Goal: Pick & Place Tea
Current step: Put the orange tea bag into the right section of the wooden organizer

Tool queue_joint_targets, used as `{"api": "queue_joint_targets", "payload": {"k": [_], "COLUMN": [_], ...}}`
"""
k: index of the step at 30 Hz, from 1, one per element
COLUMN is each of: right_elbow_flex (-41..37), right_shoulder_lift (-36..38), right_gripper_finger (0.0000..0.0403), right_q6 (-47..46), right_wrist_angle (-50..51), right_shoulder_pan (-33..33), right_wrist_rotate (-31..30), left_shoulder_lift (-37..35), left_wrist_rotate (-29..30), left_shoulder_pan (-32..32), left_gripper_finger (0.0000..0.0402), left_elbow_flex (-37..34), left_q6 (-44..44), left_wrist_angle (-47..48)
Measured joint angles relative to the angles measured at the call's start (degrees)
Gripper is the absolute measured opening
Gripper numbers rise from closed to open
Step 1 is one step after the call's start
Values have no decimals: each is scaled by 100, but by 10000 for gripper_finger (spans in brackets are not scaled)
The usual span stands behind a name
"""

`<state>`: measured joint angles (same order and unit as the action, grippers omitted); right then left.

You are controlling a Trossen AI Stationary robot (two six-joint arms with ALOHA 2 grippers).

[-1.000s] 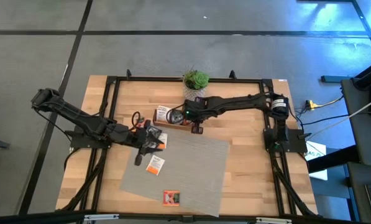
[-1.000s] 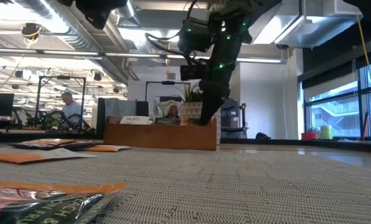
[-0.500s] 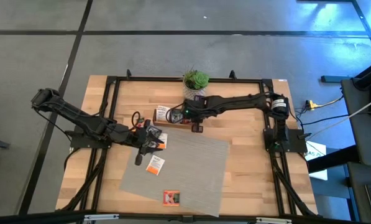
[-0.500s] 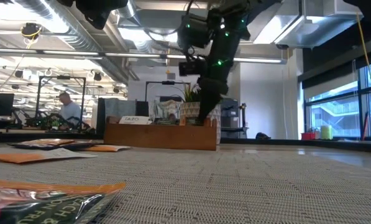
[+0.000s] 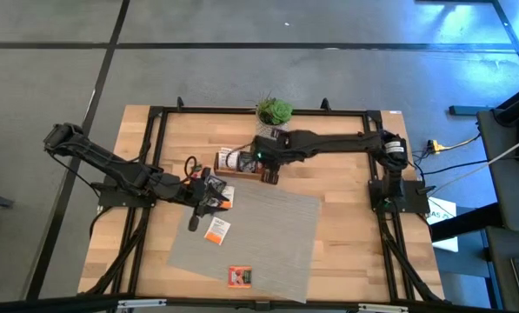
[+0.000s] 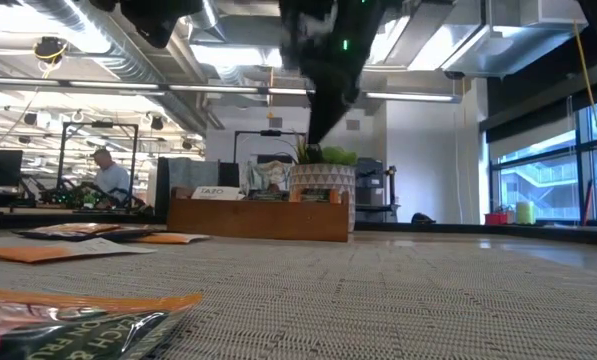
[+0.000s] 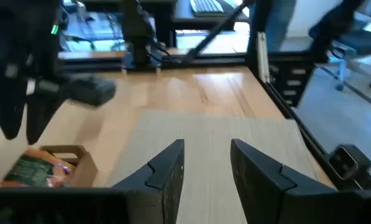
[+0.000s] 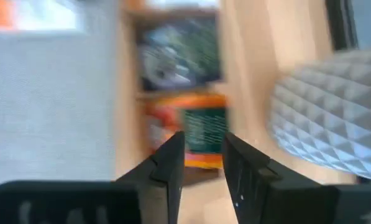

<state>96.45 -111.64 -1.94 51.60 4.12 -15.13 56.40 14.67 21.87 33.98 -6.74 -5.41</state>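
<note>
– Right claw [image 5: 269, 175] hangs over the right end of the wooden tray [image 6: 258, 220] at the far side of the surface, fingers parted just a bit, nothing between them afaict. Green and orange packets sit in the compartments below it.

– And the left claw [image 5: 209, 198]?

– Parked high over the far-left corner of the grey mat [image 5: 272, 230], fingers apart, empty too. A few loose tea packets [image 5: 216, 229] lie flat on the mat's left side, one more at the near edge.

– How would they handle, you reckon?

– Super light, thin, floppy foil, probably a bit slick. Lying flat they give you nothing to pinch, so I'd nip one edge, or press and tilt it up first.

– Room to move?

– Loads over the mat's right half. Tight bit is the tray: thin dividers, and the plant pot [image 8: 322, 118] stands just beyond its right end.
</note>
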Motion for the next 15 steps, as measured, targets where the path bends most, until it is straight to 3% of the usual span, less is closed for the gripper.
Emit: {"api": "queue_joint_targets", "payload": {"k": [6, 15], "right_elbow_flex": [-431, -1665], "right_shoulder_lift": [196, 189], "right_gripper_finger": [110, 110], "right_q6": [-905, -828], "right_wrist_angle": [-825, -4085], "right_shoulder_pan": [-1122, -2800], "right_wrist_rotate": [164, 777], "left_shoulder_lift": [290, 1822], "left_wrist_rotate": [-658, -361], "left_shoulder_pan": [514, 1454], "left_gripper_finger": [127, 127], "left_elbow_flex": [0, 7], "left_q6": [-714, -1795], "left_wrist_angle": [306, -894]}}
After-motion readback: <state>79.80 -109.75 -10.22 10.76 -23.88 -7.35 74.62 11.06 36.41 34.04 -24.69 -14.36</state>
